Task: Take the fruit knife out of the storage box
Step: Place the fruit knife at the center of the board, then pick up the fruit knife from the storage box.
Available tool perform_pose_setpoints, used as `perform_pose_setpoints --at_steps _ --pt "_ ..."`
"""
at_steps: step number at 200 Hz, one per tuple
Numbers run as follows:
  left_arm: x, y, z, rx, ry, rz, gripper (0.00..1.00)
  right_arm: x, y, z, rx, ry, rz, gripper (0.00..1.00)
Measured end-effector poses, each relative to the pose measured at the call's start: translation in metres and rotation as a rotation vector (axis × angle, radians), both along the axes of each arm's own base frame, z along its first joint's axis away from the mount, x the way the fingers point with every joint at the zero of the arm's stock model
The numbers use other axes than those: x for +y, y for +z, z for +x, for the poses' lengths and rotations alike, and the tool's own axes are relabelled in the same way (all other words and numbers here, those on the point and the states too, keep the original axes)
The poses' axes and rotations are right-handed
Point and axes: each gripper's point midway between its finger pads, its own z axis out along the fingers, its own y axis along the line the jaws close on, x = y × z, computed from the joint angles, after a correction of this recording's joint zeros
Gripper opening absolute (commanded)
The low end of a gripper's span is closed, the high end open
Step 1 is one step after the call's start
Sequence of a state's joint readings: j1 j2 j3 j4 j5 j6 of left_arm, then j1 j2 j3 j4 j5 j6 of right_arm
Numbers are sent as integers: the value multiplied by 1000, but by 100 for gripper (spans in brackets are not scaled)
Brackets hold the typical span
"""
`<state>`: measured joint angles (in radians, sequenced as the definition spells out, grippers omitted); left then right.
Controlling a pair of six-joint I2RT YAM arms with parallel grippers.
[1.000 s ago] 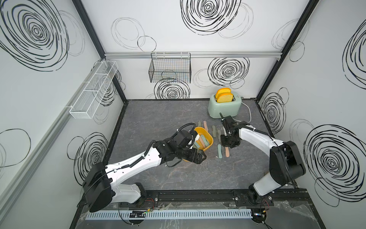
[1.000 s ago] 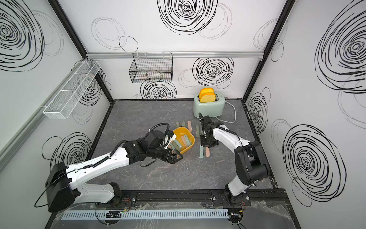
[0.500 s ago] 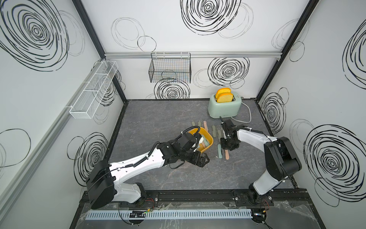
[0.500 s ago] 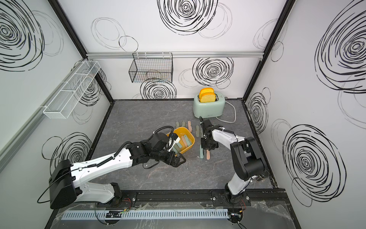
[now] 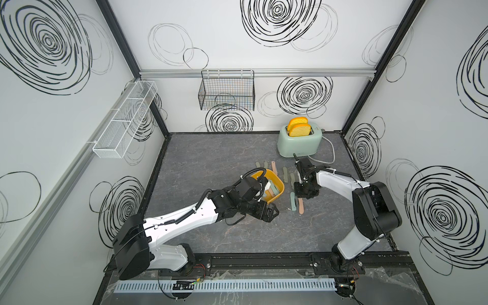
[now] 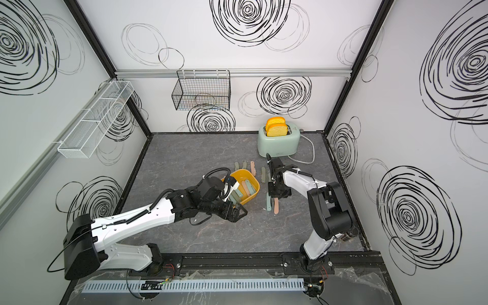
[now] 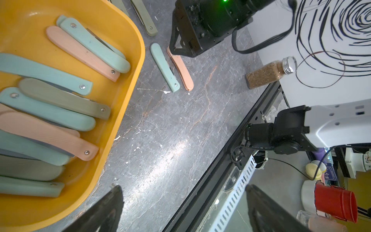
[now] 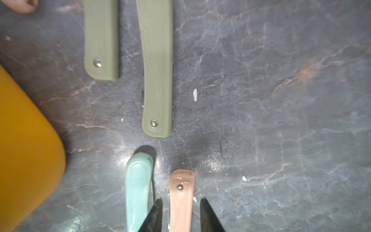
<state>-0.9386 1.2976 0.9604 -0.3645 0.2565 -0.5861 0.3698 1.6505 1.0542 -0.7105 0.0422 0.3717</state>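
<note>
The mustard-yellow storage box (image 5: 277, 182) (image 6: 254, 182) (image 7: 128, 84) sits mid-table and holds several folded fruit knives in mint, pink and olive, such as a pink one (image 7: 80, 50). My left gripper (image 5: 272, 212) (image 6: 239, 212) (image 7: 183, 190) hovers open and empty by the box's near corner. My right gripper (image 5: 303, 196) (image 6: 276, 196) (image 8: 181, 201) stands to the right of the box, its jaws slightly open astride a pink fruit knife (image 8: 181, 180) (image 5: 301, 208) lying on the table, with a gap on each side. A mint knife (image 8: 138, 180) lies beside it.
More folded knives (image 5: 285, 173) lie on the table behind and right of the box. A mint toaster (image 5: 299, 145) with toast and its cord stands at the back right. A black wire basket (image 5: 227, 93) and a white mesh rack (image 5: 125, 124) hang on the walls. A spice bottle (image 7: 271, 72) stands by the right wall.
My right gripper's jaws have parted from the pink knife, which now lies free on the table. The left gripper has shifted slightly right and toward the front, still open.
</note>
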Motion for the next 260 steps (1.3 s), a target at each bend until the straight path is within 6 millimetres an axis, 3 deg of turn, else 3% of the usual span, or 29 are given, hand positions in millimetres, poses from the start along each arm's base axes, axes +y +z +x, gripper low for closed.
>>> perform_pose_setpoints --at_steps 47,84,133,167,260 --pt "21 26 19 -49 82 -51 98 36 64 38 -155 40 69 36" --pt "53 31 30 -57 163 -52 98 79 84 43 -196 125 91 36" --pt "102 29 32 -59 268 -36 98 133 56 41 -135 228 65 35" --pt "127 23 27 -46 320 -25 98 156 33 42 -96 273 38 33" --pt "154 6 17 -1 383 0 98 158 -14 49 -33 308 -61 30"
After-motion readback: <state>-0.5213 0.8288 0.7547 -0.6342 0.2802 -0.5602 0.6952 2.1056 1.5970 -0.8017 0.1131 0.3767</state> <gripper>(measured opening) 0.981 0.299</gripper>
